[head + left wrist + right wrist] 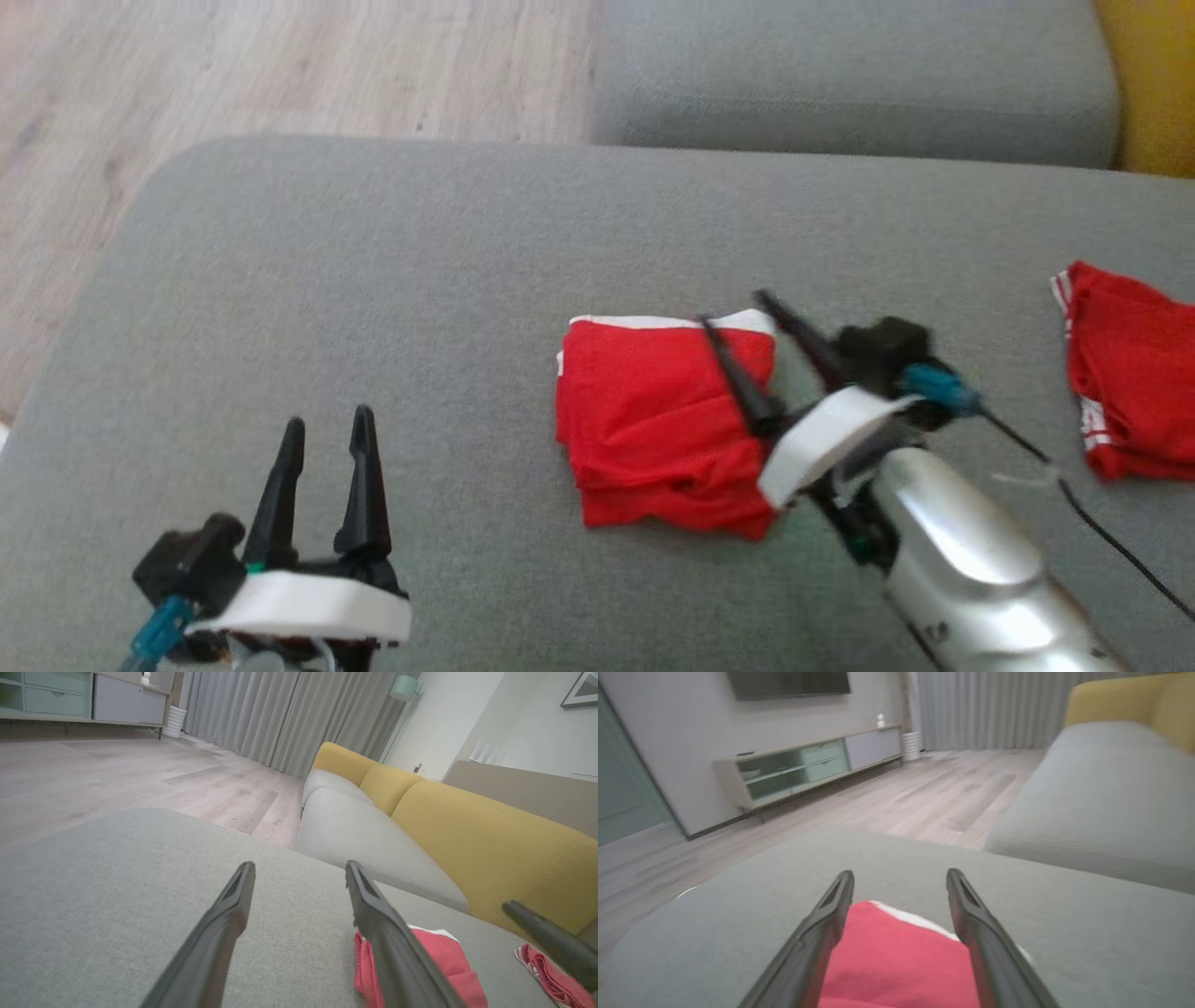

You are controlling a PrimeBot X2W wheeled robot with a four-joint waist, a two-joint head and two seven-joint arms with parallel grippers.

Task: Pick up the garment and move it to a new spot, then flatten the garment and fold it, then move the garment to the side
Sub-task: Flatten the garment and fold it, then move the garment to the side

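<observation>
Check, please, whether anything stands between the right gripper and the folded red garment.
Nothing visible does: the right gripper, open, hangs directly over the right edge of the folded red garment.

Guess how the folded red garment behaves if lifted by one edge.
Probably floppy: the folded red garment shows soft creases, so its layers would likely sag open. Pushed across the grey cushion, it may bunch rather than slide.
</observation>
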